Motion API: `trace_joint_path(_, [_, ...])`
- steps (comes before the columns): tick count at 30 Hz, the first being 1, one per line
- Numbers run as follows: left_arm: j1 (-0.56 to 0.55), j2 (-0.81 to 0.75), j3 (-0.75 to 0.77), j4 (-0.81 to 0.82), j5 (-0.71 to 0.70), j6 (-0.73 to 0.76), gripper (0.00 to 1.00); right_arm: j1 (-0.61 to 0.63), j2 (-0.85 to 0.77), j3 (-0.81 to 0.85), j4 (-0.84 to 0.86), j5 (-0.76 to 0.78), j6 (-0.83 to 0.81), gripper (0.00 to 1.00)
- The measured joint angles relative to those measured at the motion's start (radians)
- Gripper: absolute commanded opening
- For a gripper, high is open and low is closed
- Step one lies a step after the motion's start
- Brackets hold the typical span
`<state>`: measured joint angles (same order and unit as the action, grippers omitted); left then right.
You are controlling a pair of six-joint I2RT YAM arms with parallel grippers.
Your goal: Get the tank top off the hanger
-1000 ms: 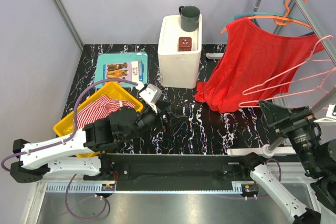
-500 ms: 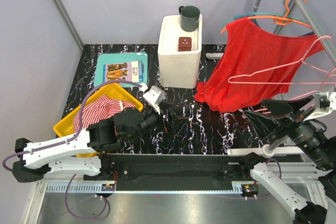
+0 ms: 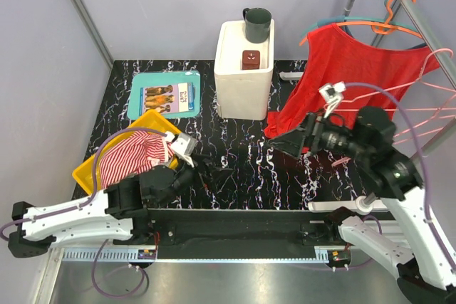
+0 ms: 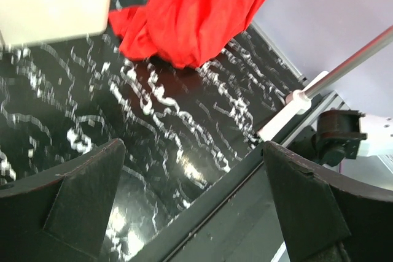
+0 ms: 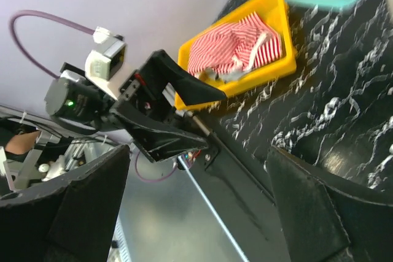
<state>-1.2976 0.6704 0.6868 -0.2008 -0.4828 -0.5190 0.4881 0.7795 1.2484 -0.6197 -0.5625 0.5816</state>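
The red tank top (image 3: 342, 83) hangs on an orange hanger (image 3: 388, 28) on the rack at the back right, and its hem rests on the table. It also shows at the top of the left wrist view (image 4: 196, 10). My right gripper (image 3: 286, 143) is open and empty, and hovers in front of the tank top's lower left part, pointing left. My left gripper (image 3: 217, 171) is open and empty, well above the table's middle near the front edge and well apart from the tank top. In both wrist views the jaws stand wide apart with nothing between them.
A white box (image 3: 244, 69) with a dark mug (image 3: 257, 24) stands at the back centre. A yellow bin (image 3: 91, 169) holds a red-striped cloth (image 3: 132, 154). A teal tray (image 3: 165, 94) lies at the back left. Empty pink hangers (image 3: 420, 101) hang beside the tank top. The rack's white foot (image 4: 301, 99) lies at the front right.
My right arm has swung from the far right edge leftward, in front of the tank top. My left arm has drawn back and lower toward the near edge.
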Motion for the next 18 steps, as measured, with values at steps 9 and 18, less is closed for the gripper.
trace_joint_path(9, [0.000,-0.147,-0.158,-0.030,-0.031,-0.124,0.99,0.183,-0.045,-0.241,0.057,0.156,0.068,1.00])
trace_joint_path(18, [0.000,-0.154,-0.294,0.034,-0.012,-0.221,0.99,0.209,-0.153,-0.755,0.237,0.314,0.145,1.00])
